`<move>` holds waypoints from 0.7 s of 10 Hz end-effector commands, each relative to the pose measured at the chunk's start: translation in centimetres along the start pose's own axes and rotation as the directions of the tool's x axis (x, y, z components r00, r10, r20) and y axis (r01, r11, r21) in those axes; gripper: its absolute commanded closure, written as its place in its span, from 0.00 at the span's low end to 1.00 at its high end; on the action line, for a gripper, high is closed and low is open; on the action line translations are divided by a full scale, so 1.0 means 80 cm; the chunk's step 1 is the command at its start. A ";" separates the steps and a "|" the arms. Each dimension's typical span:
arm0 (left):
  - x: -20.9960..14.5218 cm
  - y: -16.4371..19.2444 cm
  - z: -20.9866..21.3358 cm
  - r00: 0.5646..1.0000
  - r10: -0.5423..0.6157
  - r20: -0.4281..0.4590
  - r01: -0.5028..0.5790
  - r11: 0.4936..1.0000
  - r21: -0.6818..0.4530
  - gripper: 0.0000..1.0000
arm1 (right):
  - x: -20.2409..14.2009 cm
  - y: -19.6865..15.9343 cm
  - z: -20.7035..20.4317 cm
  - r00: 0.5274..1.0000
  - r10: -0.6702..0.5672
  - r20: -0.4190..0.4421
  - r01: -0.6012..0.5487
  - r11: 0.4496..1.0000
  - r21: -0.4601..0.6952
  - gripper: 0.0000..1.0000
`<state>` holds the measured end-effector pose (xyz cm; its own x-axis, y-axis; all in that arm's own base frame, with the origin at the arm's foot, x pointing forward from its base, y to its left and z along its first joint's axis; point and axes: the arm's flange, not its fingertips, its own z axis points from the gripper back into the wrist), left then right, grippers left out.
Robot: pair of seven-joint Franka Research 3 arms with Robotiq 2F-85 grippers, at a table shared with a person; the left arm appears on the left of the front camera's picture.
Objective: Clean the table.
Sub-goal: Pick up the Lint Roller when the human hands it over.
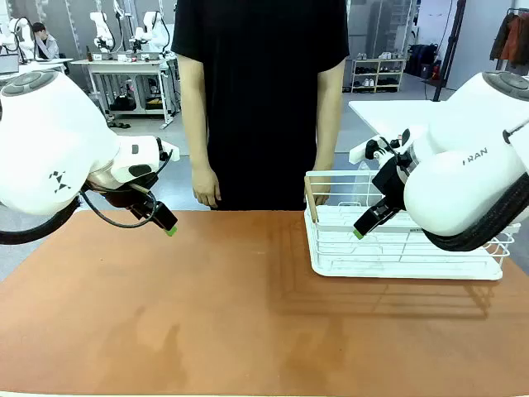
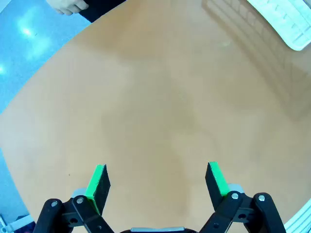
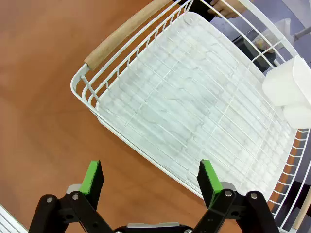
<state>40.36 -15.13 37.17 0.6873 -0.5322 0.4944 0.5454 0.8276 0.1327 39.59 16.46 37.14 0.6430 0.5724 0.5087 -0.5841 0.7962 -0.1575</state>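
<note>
Across the near side of the front view, from edge to edge: table (image 1: 248, 331), matte terracotta, a warm reddish-brown, rounded at the corners. Lying between the two white arms on one side and the person (image 1: 260, 99) at the far side. Far wider than anything on it. Faint darker smudges and soft shadows over the top, more orange-tan through the left wrist camera, deeper rust through the right one.

Over on the table's right part, resting on it: white wire rack (image 1: 397, 270), with a pale wooden handle (image 3: 129, 31) along its left end and a white ribbed tray inside.

Now the left claw (image 2: 158, 177): hovering above the table's left part, tilted down, jaws spread wide, green pads (image 2: 98, 180) well apart, holding nothing, with plain terracotta between the fingers.

And the right claw (image 3: 148, 177): hanging over the rack's near rim, jaws just as wide, gripping nothing, rim wire and tray framed between its pads.

At the far edge, standing in a black top, one hand (image 1: 206, 186) hanging just beyond the table, the other partly hidden behind the rack.
</note>
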 end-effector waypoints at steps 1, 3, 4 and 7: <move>0.000 0.000 0.000 1.000 0.000 0.000 0.000 1.000 0.000 0.00 | 0.000 0.000 0.000 1.000 0.000 0.000 0.000 1.000 0.000 0.00; 0.000 0.000 0.000 1.000 0.000 0.000 0.000 1.000 0.000 0.00 | 0.000 0.000 0.000 1.000 0.000 0.000 0.000 1.000 0.000 0.00; 0.000 0.000 0.000 1.000 0.000 0.000 0.000 1.000 0.000 0.00 | 0.000 0.000 0.000 1.000 0.000 0.000 0.000 1.000 0.000 0.00; 0.000 0.000 0.000 1.000 0.000 0.000 0.000 1.000 0.000 0.00 | 0.000 0.000 0.000 1.000 0.000 0.000 0.000 1.000 0.000 0.00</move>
<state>40.33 -15.21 37.17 0.6862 -0.5337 0.4942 0.5469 0.8265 0.1332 39.60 16.42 37.14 0.6429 0.5728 0.5085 -0.5841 0.7961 -0.1583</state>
